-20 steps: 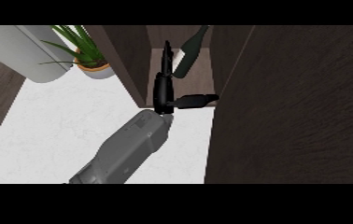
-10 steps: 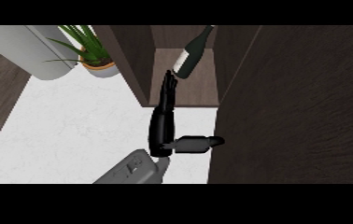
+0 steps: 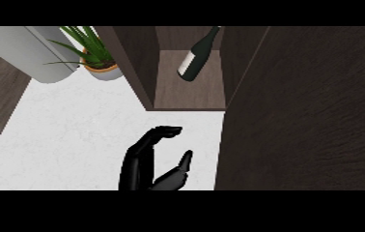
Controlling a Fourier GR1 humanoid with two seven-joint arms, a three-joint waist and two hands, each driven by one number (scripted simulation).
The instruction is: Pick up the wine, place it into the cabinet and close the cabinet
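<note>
A dark wine bottle (image 3: 196, 57) with a pale label stands in the open cabinet (image 3: 187, 94), leaning with its neck toward the upper right. My left hand (image 3: 146, 170) is low in the head view, over the white counter in front of the cabinet and well clear of the bottle. Its fingers are curled over toward the thumb, the thumb points up, and it holds nothing. The cabinet door (image 3: 292, 110) stands open, a large dark panel filling the right side. My right hand shows nowhere.
A potted green plant (image 3: 96, 59) and a big grey cylinder (image 3: 43, 52) stand at the back left. The white counter (image 3: 71, 129) stretches left of my hand. The cabinet's dark side wall (image 3: 135, 62) stands between the plant and the shelf.
My left hand has drawn back out of the cabinet toward the lower edge. The bottle stays on the shelf.
</note>
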